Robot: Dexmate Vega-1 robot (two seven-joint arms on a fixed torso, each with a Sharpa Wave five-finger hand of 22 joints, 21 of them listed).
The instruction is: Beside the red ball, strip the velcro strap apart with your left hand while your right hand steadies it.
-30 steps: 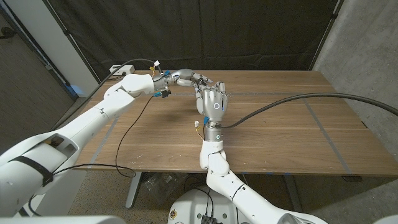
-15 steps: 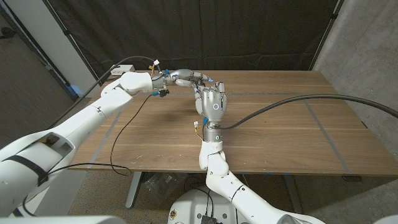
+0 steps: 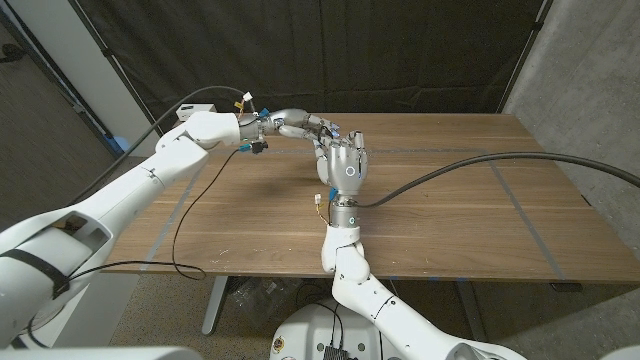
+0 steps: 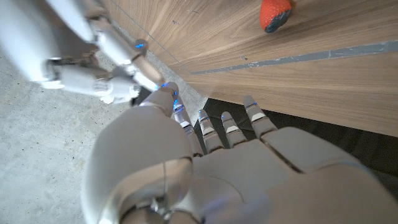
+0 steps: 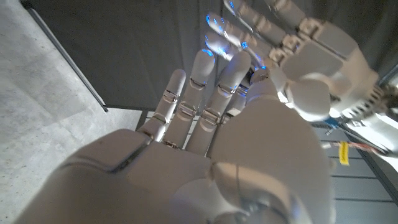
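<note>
The two robot hands are brought together over the far middle of the desk (image 3: 450,215); the right robot hand (image 3: 345,165) is seen from the head view standing upright with its back to the camera, and the left robot hand (image 3: 305,125) is reached in from the side so that its fingertips meet those of the right; the velcro strap itself cannot be made out in any view, being hidden behind or between the fingers, so its place is judged to be at that meeting point; its long axis and the way it points cannot be told.

In the left wrist view the left robot hand's fingers (image 4: 211,127) are seen extended beside the right one's fingertips, and a red ball (image 4: 275,14) is seen lying on the wood a little way off; whether the left robot hand is touching the strap cannot be told.

The step in hand is judged to be the opening of the left robot hand before the peel, the right one having its grip already; the next move would call for one strap end to be held firm by the right robot hand while the free end is drawn away by the left.
</note>
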